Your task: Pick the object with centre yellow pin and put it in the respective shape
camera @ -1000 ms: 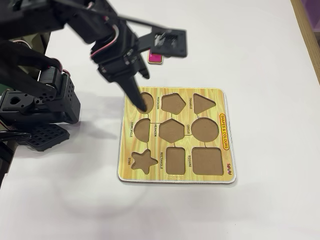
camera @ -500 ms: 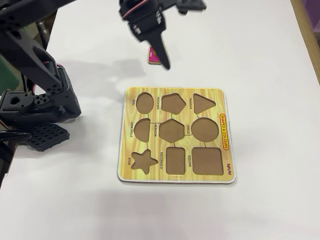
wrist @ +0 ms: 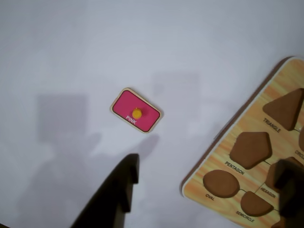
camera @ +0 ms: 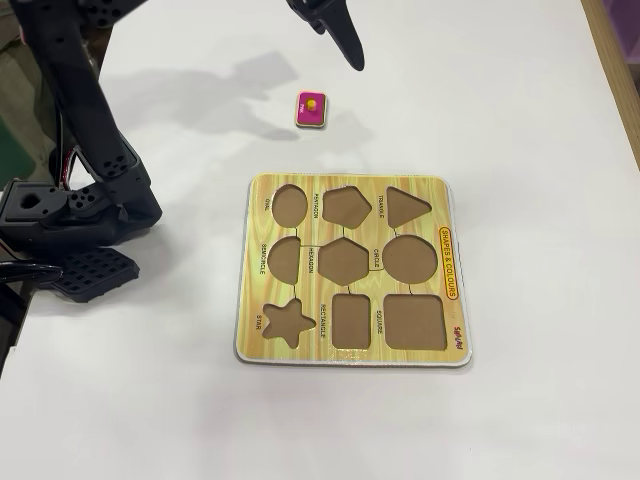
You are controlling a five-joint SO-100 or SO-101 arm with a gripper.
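a small pink rectangle piece [camera: 311, 109] with a yellow pin [camera: 312, 103] at its centre is seen lying flat on the white counter [camera: 520, 90], toward the far edge in the fixed view and clear of the puzzle board [camera: 452, 280], which sits nearer the middle. every recess in the board is empty, the rectangle recess [camera: 351, 320] being in the row closest to the near edge.

the gripper [wrist: 209, 185] is held above the counter, apart from the piece; in the wrist view its two dark fingers are spread wide, and nothing is held between them.

the piece is judged to be thin, stiff and light, probably painted wood, so little force should be needed. its flat edges lie almost flush with the counter and would be awkward to pinch. the raised pin is judged the better hold: it is small and rounded, so it could slip unless the jaws are centred on it before being closed.
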